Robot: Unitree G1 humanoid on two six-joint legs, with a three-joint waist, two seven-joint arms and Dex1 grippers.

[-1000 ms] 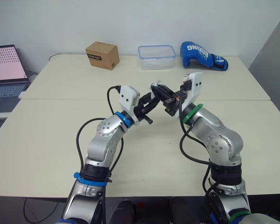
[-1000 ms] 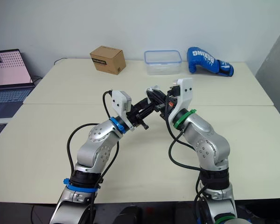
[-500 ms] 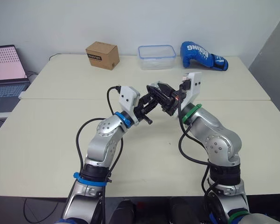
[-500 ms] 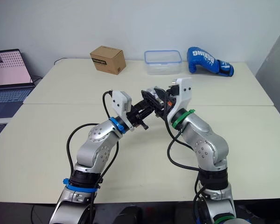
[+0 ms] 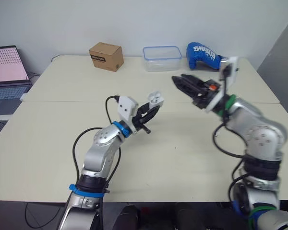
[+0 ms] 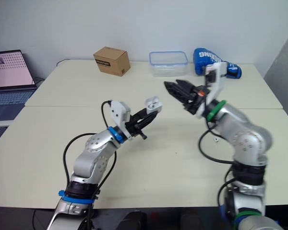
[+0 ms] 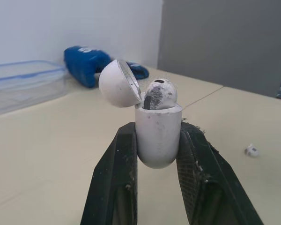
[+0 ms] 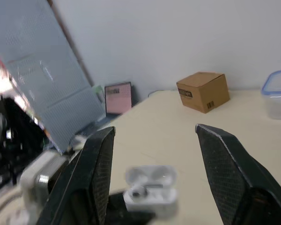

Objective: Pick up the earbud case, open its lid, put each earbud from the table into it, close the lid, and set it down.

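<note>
One earbud case (image 7: 158,133) was up above the bench (image 5: 48,143), pinched between the left fingers (image 7: 113,180), with its lid open (an earbud (image 7: 159,93) sat inside). A second earbud (image 7: 252,150) lay on the bench. The right fingers (image 8: 97,171) were partly open and held nothing, off to the case's right.

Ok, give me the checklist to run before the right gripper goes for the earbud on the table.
1. Grip: earbud case clamped in the left gripper: ok.
2. State of the lid, tipped open: ok.
3. First slot: seated earbud sits in the case: ok.
4. Picking side: right gripper open and empty: ok.
5. Target: loose earbud lying on the table: ok.
6. Second slot free of obstruction: cannot tell.
</note>
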